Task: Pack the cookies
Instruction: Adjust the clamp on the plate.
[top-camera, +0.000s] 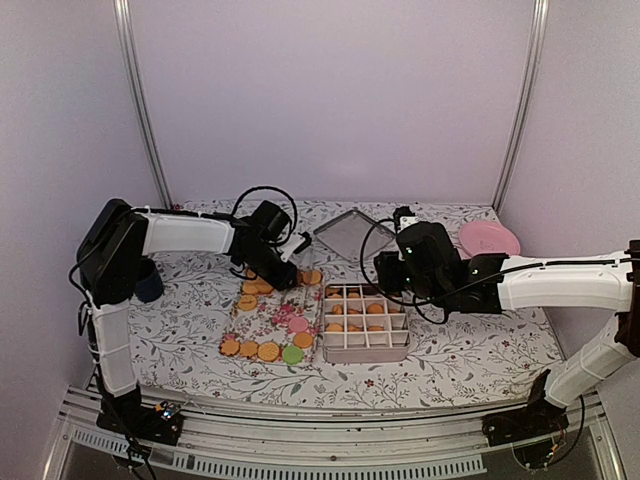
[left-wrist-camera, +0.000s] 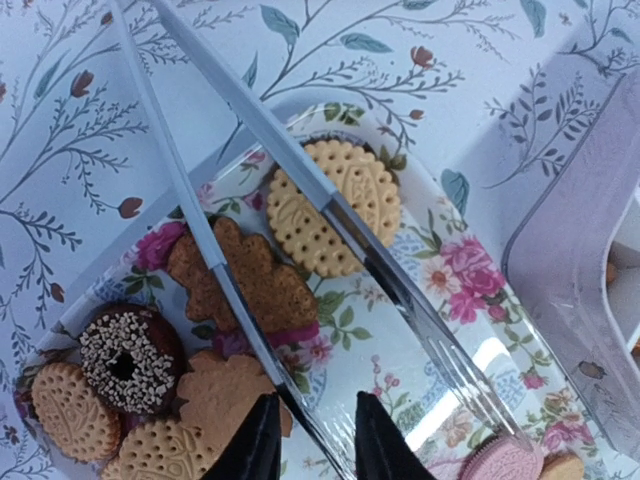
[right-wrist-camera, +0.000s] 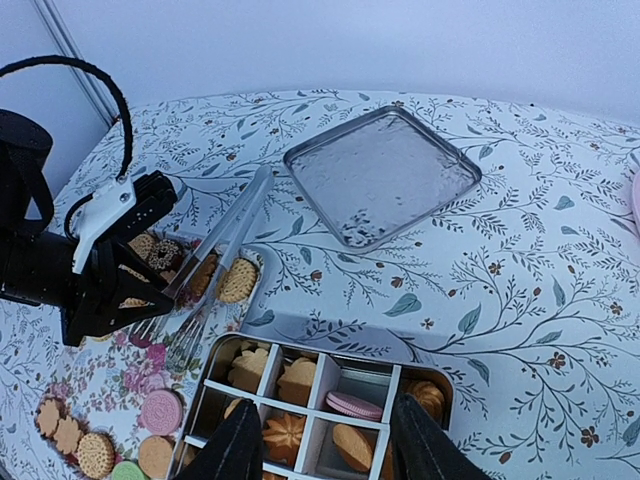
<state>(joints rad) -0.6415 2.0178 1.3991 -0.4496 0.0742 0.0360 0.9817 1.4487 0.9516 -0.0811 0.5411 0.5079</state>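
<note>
Cookies (top-camera: 262, 349) lie on a floral tray (top-camera: 272, 318), among them a round biscuit (left-wrist-camera: 335, 205), a brown leaf-shaped one (left-wrist-camera: 240, 275) and a chocolate ring (left-wrist-camera: 128, 358). More fill a divided tin box (top-camera: 365, 322), including a pink one (right-wrist-camera: 355, 405). Clear tongs (left-wrist-camera: 245, 108) lie across the tray's far end. My left gripper (top-camera: 290, 275) hangs low over them, fingers apart, with one tong arm between them (left-wrist-camera: 318, 440). My right gripper (right-wrist-camera: 330, 445) is open and empty above the box's far edge (right-wrist-camera: 330, 345).
The tin's square lid (top-camera: 355, 235) lies behind the box. A pink plate (top-camera: 488, 238) sits at the back right. A dark cup (top-camera: 148, 280) stands at the left by my left arm. Black cables loop over both wrists.
</note>
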